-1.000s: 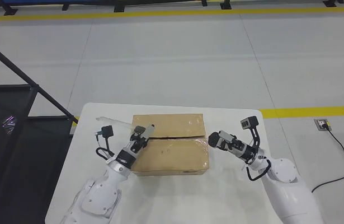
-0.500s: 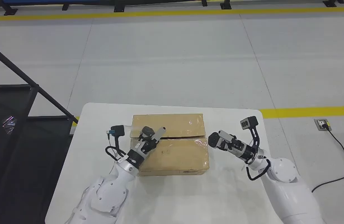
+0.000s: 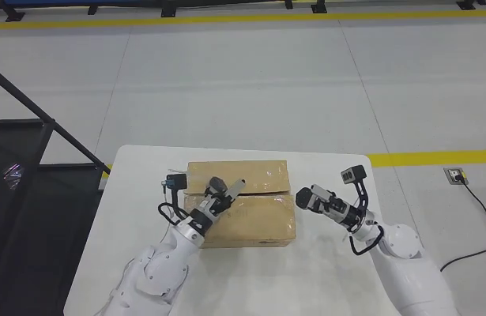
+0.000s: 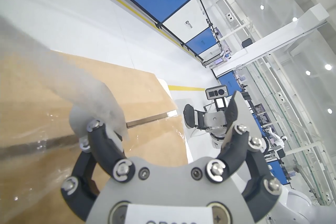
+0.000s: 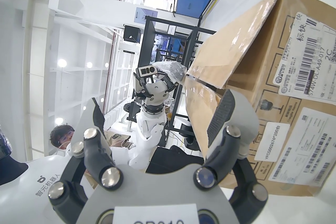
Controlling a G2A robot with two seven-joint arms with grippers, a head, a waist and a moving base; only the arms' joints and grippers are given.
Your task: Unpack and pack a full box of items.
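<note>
The box (image 3: 243,170) is showing matt brown cardboard under glossy clear tape (image 3: 262,207), sitting on a smooth white surface (image 3: 306,268); the fingers (image 5: 223,114) are showing ribbed black pads.

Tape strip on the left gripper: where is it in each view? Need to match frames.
Top view: tape strip at the left gripper, over the cardboard box's seam.
Left wrist view: translucent, clinging to one finger above the box top.
Right wrist view: crinkled, at the left gripper farther off, beside the box's edge.
Shared landmark: the seam across the box top.
</note>
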